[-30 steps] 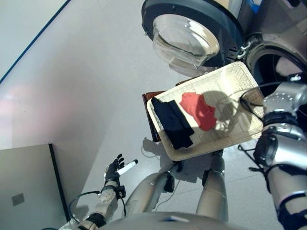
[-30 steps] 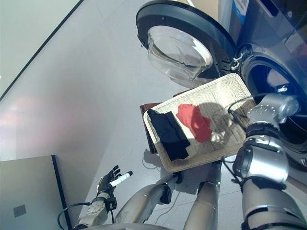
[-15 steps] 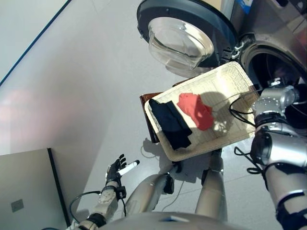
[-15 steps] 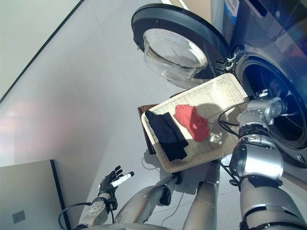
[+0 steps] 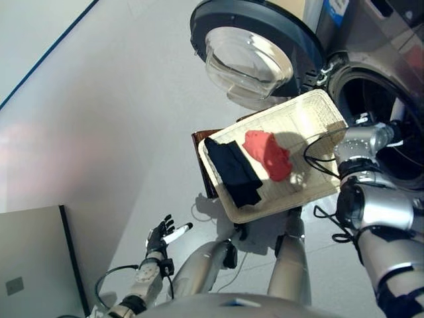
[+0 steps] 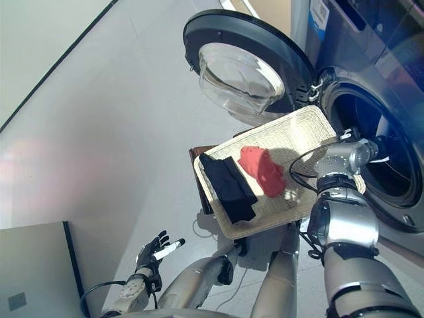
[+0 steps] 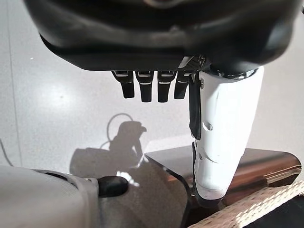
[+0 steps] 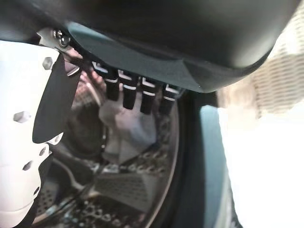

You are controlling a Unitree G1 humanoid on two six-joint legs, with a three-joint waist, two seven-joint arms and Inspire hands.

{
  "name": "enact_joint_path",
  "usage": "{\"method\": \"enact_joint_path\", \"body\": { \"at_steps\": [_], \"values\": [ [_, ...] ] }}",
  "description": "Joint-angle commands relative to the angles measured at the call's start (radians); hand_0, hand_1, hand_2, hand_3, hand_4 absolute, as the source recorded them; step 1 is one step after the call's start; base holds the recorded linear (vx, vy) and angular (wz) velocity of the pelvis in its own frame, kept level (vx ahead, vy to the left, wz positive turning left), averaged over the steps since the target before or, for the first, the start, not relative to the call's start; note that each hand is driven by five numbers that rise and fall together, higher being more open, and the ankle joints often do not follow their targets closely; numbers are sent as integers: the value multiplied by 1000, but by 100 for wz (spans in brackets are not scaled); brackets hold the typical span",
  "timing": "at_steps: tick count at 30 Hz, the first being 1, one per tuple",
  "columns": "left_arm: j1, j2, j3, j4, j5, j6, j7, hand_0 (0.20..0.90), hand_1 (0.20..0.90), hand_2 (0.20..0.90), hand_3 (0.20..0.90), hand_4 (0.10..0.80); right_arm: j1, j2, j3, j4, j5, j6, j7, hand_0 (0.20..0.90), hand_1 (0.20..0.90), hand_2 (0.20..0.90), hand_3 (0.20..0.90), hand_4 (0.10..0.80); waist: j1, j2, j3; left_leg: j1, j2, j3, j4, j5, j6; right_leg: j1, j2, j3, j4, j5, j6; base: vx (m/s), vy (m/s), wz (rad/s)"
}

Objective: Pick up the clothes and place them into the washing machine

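Note:
A shallow wicker basket [image 5: 301, 119] rests on a low dark brown box [image 5: 201, 142] beside the washing machine [image 6: 371, 79]. In it lie a red garment [image 5: 267, 154] and a dark navy garment [image 5: 235, 173]. My right hand [image 8: 156, 42] reaches past the basket's far corner into the mouth of the drum [image 6: 381, 152], fingers straight and empty. A pale cloth [image 8: 127, 133] lies inside the drum past the fingers. My left hand [image 5: 159, 236] hangs low over the floor, open and empty, and also shows in the left wrist view [image 7: 152, 88].
The machine's round door [image 5: 248, 50] stands swung open beyond the basket's far side. A grey panel [image 5: 33, 265] stands at the lower left. Pale floor [image 5: 99, 119] stretches to the left of the basket.
My right arm has drawn back a little toward the basket. The view has shifted a little. The basket, the clothes and my left hand have stayed put.

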Motion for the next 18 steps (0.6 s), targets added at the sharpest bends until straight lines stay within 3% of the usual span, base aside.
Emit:
{"method": "enact_joint_path", "body": {
  "at_steps": [1, 6, 10, 18],
  "values": [
    [28, 51, 23, 44, 14, -19, 21, 900, 900, 900, 900, 800, -28, -85, 140, 54, -114, 49, 24, 900, 900, 900, 900, 800, 38, 27, -27, -89, 63, -74, 20, 42, -135, 65, 27, -35, 110, -144, -6, 0, 0, 0],
    [18, 77, 56, 28, 66, -22, 26, 900, 900, 900, 900, 800, -24, -76, 350, 102, -420, 180, 35, 900, 900, 900, 900, 800, 37, -4, 2, -98, 75, -80, 36, 50, -136, 64, 34, -44, 114, -135, -12, -41, -59, 2],
    [27, 85, 81, 14, 76, -33, 33, 900, 900, 900, 900, 800, 15, -25, 461, 39, -606, 210, 19, 900, 900, 900, 900, 800, 23, -36, 30, -105, 83, -90, 50, 57, -137, 70, 42, -58, 117, -131, -15, -34, -71, 9],
    [31, 102, 118, 24, 111, -43, 45, 900, 900, 900, 900, 800, 71, -9, 662, 53, -1001, 299, -5, 900, 900, 900, 900, 800, 24, -97, 47, -107, 88, -124, 55, 71, -139, 95, 40, -98, 106, -119, -15, -4, -47, 12]
  ]
}}
